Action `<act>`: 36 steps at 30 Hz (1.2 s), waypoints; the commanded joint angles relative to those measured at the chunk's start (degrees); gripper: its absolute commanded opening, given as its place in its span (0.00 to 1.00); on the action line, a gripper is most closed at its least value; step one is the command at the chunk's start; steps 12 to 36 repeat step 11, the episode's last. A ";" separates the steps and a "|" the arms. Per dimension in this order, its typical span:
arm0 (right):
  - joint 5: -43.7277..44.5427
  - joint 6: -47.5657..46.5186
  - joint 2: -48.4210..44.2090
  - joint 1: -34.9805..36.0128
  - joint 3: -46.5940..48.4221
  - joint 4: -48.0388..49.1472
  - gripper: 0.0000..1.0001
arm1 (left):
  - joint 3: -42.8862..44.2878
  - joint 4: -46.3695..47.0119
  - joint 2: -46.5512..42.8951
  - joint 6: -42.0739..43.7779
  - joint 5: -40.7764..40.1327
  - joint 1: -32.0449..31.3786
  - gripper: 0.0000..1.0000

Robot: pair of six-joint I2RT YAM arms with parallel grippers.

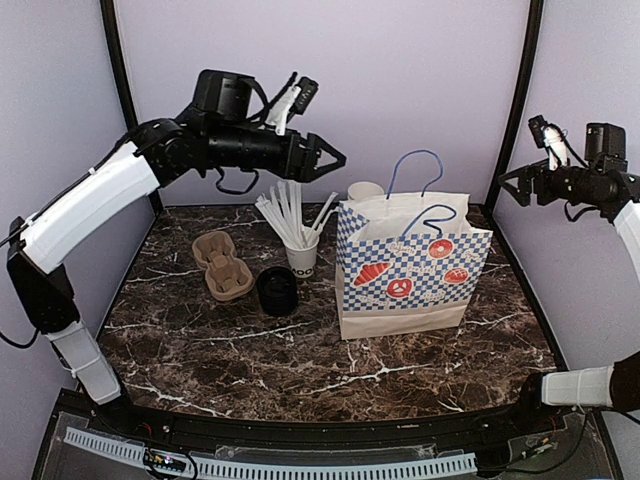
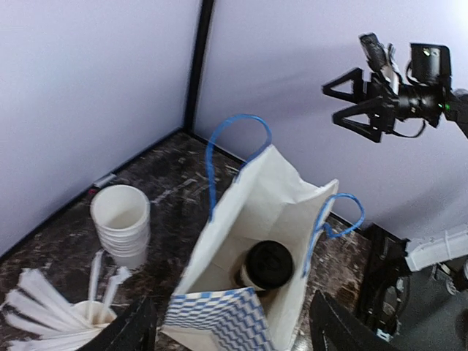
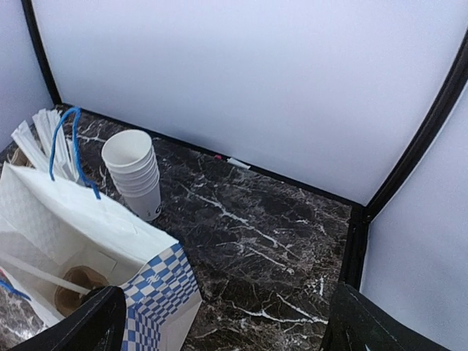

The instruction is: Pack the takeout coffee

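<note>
Left end effector: high over the worktop, fingers spread wide, holding nothing.
Right end effector: high by the right wall, well apart from the left one, fingers spread, holding nothing.
Coffee: a cup under a black lid, standing upright deep in the bag, below and just ahead of the left end effector.
Left wrist view: shows the coffee. It also shows the right end effector's two fingers standing apart.
Top view: shows only the bag's checked outside, so its contents are hidden. It alone shows the carrier and a black round thing, both on the worktop below the left end effector.
Right wrist view: looks into the bag from the other side. It shows the coffee's brown side low inside with a white strip across it.
Straw cup: under the left end effector, just beside the bag.
Cup stack: behind the bag, below and left of the right end effector.
</note>
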 commanded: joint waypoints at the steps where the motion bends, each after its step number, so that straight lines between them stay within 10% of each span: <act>1: 7.53 9.80 -1.50 -0.25 2.85 8.79 0.99 | -11.06 3.33 -11.73 4.76 -17.03 4.19 0.75; 10: 7.28 14.76 -1.79 -0.25 3.63 11.80 0.99 | -33.38 7.87 -27.47 6.02 -34.51 8.16 0.83; 36: 6.34 14.98 -2.34 -0.25 2.58 12.28 0.99 | -33.99 8.15 -27.84 5.78 -34.07 8.19 0.83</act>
